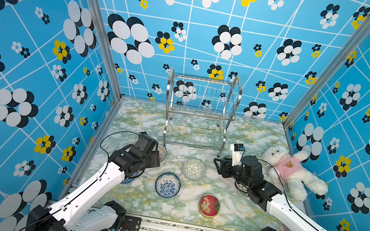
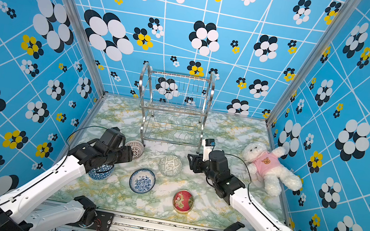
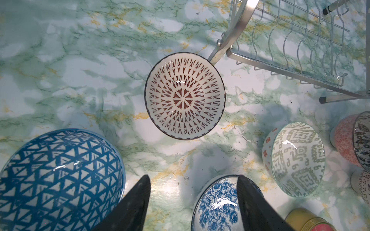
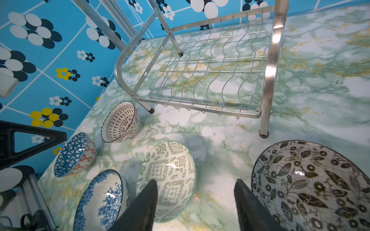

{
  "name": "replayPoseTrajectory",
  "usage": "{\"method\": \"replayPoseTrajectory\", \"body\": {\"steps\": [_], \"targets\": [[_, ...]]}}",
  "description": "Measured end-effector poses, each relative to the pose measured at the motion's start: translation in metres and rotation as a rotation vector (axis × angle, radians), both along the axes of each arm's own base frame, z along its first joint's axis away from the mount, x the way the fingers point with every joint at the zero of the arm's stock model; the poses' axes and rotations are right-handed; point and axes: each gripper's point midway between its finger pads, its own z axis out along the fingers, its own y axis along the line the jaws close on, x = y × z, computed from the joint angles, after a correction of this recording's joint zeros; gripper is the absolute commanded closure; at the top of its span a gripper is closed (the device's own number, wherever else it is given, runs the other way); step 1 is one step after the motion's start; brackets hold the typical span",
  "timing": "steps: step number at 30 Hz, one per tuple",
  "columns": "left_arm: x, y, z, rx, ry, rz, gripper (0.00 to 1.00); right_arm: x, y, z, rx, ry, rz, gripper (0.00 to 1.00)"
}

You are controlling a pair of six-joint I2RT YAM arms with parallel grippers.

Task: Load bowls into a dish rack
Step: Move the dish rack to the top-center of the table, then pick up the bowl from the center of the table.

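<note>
Left wrist: brown bowl crowds the rack foot

Rack (image 1: 199, 113) is empty at the back of the table (image 1: 137, 118). Every bowl I see lies in front of it.

Left claw (image 3: 193, 177) is open and empty, pointed at the brown bowl (image 3: 184, 96). That bowl sits just beside the rack's foot; touching or not, I cannot tell.

Risks:
- A finger snags the foot on descent, or shoves the bowl under the frame.
- The glaze looks slick, so a rim pinch may slip.

Right claw (image 4: 195, 181) is open and empty, between the green bowl (image 4: 168, 180) and the black bowl (image 4: 312, 186). The green one sits upright on its base.
</note>
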Motion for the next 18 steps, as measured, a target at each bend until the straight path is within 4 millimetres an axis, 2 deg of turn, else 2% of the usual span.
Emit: {"method": "replayPoseTrajectory", "body": {"steps": [13,18], "targets": [[-0.016,0.009,-0.023,0.088,0.106,0.112,0.36,-0.016,0.018,-0.002,-0.047,-0.011,0.109,0.34],[-0.016,0.011,-0.022,0.107,0.128,0.133,0.35,-0.021,0.026,-0.011,-0.075,-0.001,0.145,0.33]]}}
